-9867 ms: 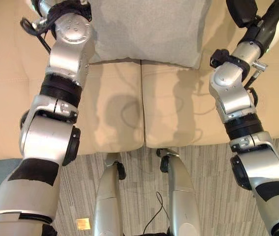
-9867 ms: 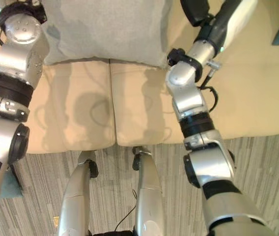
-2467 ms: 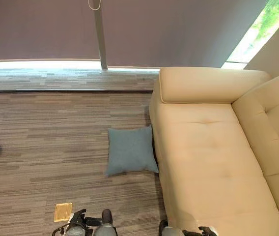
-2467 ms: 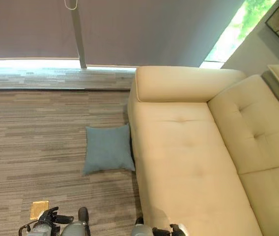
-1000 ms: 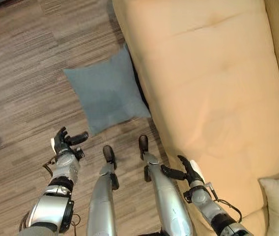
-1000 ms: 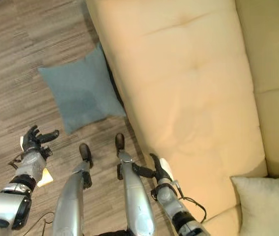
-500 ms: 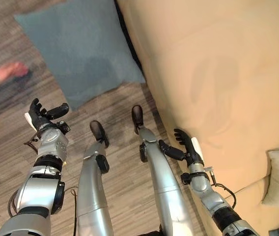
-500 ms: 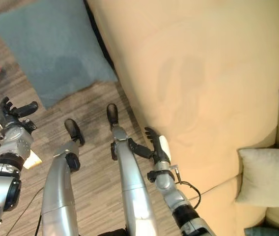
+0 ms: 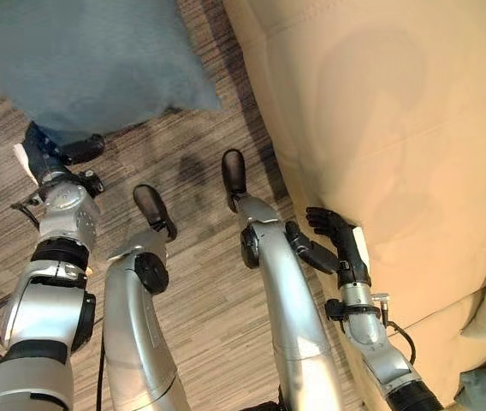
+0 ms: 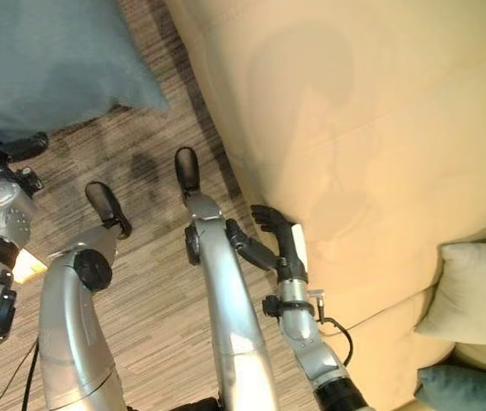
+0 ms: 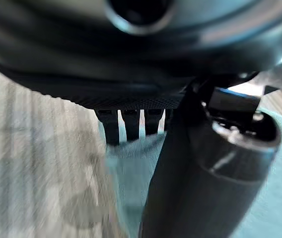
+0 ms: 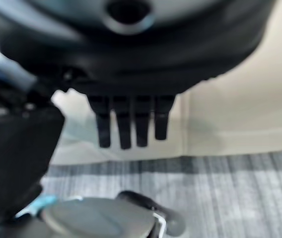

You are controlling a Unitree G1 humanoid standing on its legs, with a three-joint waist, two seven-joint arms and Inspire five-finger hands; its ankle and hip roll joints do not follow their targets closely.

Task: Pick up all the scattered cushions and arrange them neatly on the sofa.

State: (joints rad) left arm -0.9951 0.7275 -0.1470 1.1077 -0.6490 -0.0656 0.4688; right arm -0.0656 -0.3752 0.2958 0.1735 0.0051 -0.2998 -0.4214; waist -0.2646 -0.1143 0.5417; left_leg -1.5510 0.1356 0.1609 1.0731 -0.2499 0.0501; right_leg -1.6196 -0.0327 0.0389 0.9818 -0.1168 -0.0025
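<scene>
With the blue cushion (image 9: pixel 89 60) held up off the floor (image 9: pixel 200 317) at the open, empty left hand (image 9: pixel 50 158), and the right hand (image 9: pixel 337 248) likewise spread and empty by the sofa (image 9: pixel 380 103), risks pinching only a corner, letting fabric slip free.

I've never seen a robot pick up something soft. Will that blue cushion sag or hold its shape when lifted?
Probably it sags a little: the blue cushion looks plump and cloth-covered, held up above the floor. It is likely light for its bulk. The open left hand at its edge may need a wide grasp, since fabric gives under fingers.
</scene>
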